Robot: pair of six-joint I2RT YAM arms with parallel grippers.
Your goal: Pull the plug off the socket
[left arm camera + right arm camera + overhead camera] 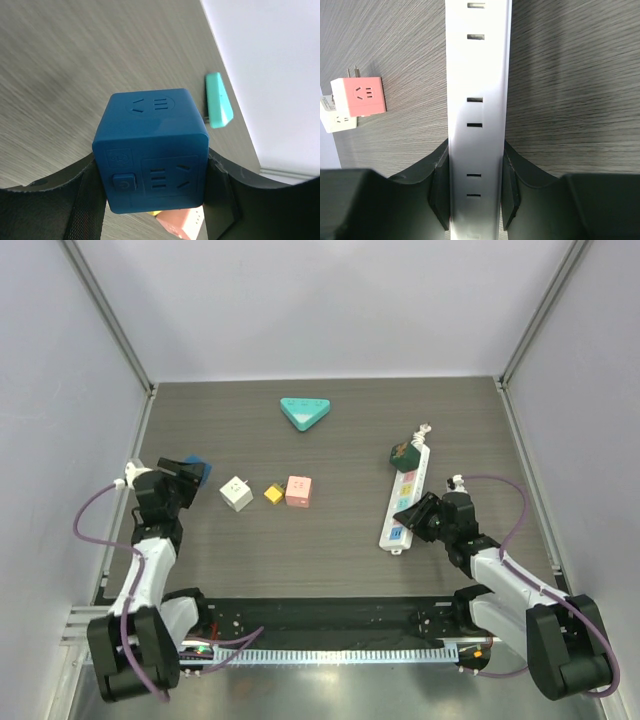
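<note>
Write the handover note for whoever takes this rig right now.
The left gripper is shut on the blue cube plug, held up at the left, clear of the socket strip.
The right gripper is shut on that strip's near end.
Done: blue cube plug is off.
Left: a dark green plug sits in the strip's far end by the knotted cord; likely pull it next, keeping the right grip.

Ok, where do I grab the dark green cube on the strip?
I'd pinch the dark green cube by its side faces, from above: it stands proud at the cord end of the strip, while the right gripper clamps it near the label end.
</note>
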